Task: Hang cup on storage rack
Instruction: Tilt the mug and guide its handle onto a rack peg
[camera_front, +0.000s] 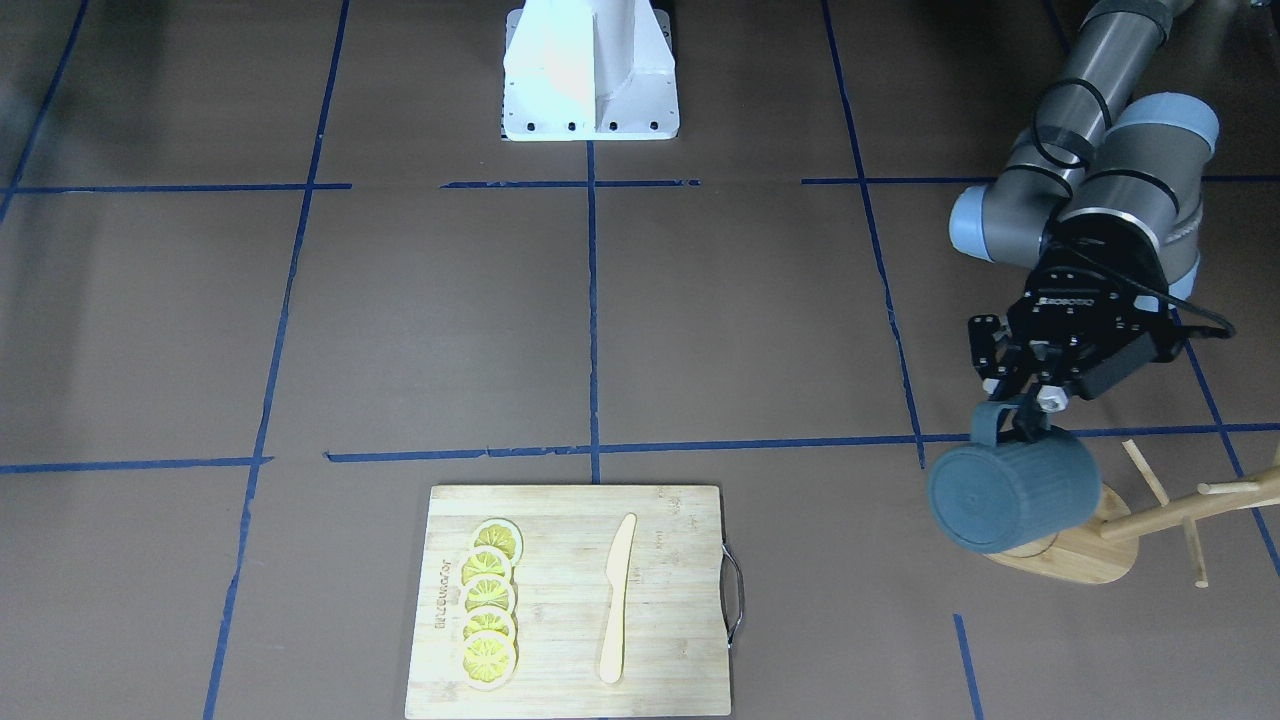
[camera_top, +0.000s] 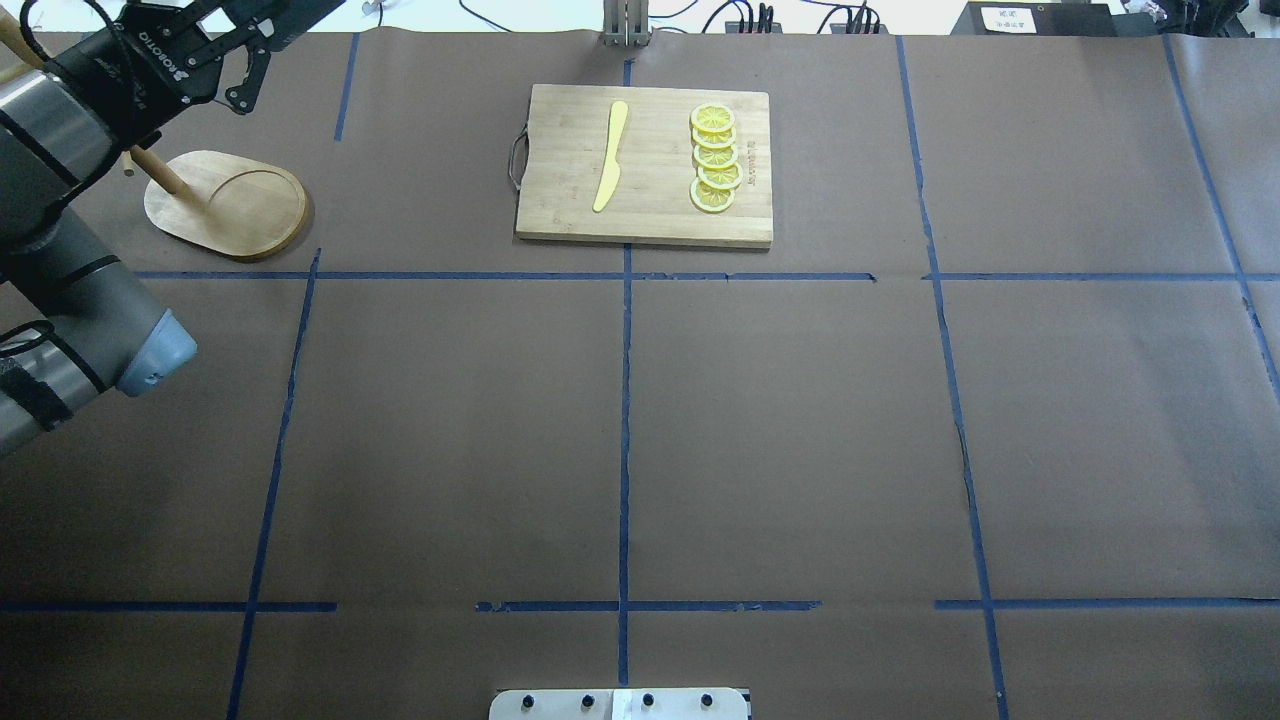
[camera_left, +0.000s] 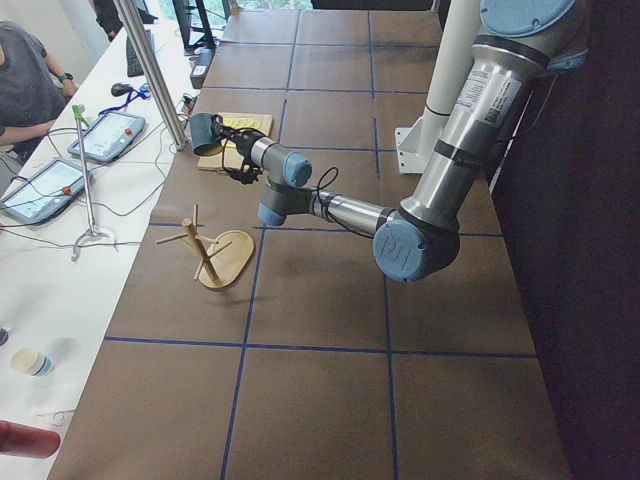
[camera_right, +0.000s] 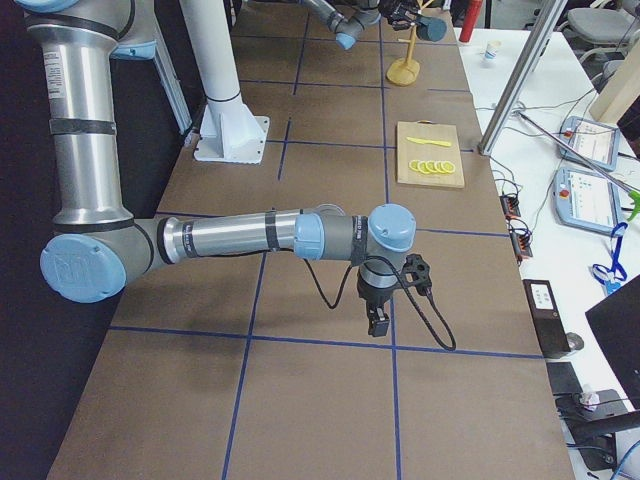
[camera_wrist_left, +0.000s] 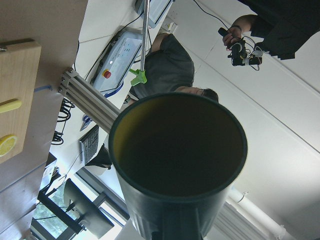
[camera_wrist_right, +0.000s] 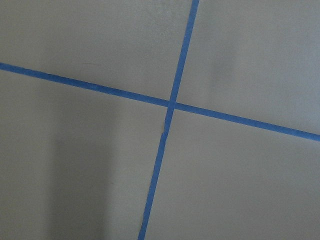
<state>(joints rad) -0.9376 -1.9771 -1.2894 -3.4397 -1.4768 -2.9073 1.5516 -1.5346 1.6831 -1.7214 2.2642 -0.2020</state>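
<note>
My left gripper (camera_front: 1025, 412) is shut on the squarish handle of the dark teal-grey ribbed cup (camera_front: 1012, 496). It holds the cup on its side in the air, above the near end of the rack's oval base. The storage rack (camera_front: 1085, 556) is a light bamboo mug tree, and its thin pegs (camera_front: 1200, 500) spread to the right of the cup. The overhead view shows the rack's base (camera_top: 230, 205) with its round recess; the cup is out of that view. The left wrist view looks into the cup's mouth (camera_wrist_left: 177, 165). My right gripper (camera_right: 378, 322) hangs over bare table far from the rack; I cannot tell if it is open or shut.
A rectangular bamboo cutting board (camera_front: 690, 520) with a metal handle, several lemon slices (camera_front: 488, 620) and a yellow knife (camera_front: 617, 600) lies at the table's middle, on the operators' side. The white robot base (camera_front: 590, 70) stands opposite. People sit at a side desk (camera_left: 60, 190).
</note>
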